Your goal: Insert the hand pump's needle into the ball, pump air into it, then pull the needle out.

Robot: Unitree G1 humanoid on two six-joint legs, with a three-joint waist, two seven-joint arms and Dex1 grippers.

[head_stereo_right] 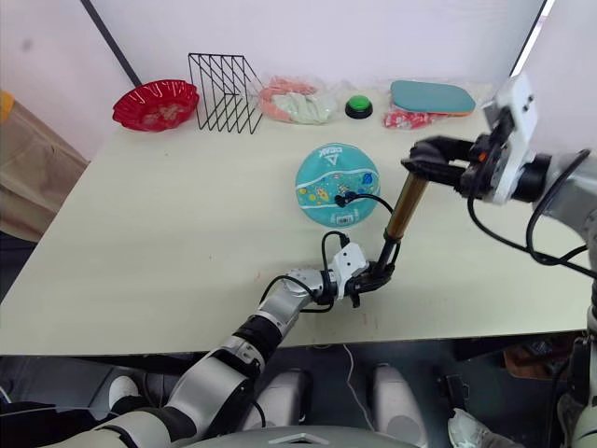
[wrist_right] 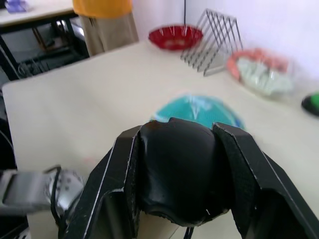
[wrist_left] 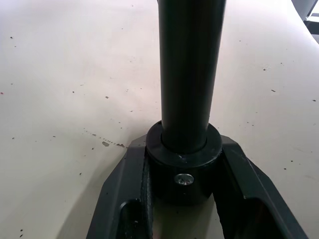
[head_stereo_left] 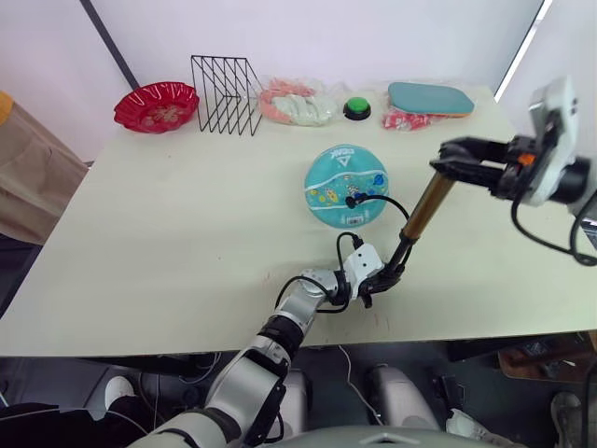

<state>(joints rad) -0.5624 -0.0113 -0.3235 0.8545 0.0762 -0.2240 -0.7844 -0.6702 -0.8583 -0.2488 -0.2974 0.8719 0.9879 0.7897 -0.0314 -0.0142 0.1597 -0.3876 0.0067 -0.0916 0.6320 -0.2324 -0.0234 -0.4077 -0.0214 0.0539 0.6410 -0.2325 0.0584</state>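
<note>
A pale table (head_stereo_left: 168,243) spreads out under a white wall, with a red bowl (head_stereo_left: 156,105) and a wire rack (head_stereo_left: 225,93) along its far edge. Near the front edge, the left gripper (head_stereo_left: 384,280) is clamped on the hand pump (head_stereo_left: 424,210) at its base. The ball (head_stereo_left: 346,185) sits mid-table, hose (head_stereo_left: 384,200) running into it; the needle is too small to tell. The right gripper (head_stereo_left: 454,161) is clenched on the pump's handle (wrist_right: 180,169).

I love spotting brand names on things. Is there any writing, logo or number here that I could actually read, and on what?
Ball: white logo and lettering near its top edge, too small to read.
Ball, white label near its lower edge: print too small to read.
Hand pump: no writing visible.
Green button, red bowl: none visible.
</note>
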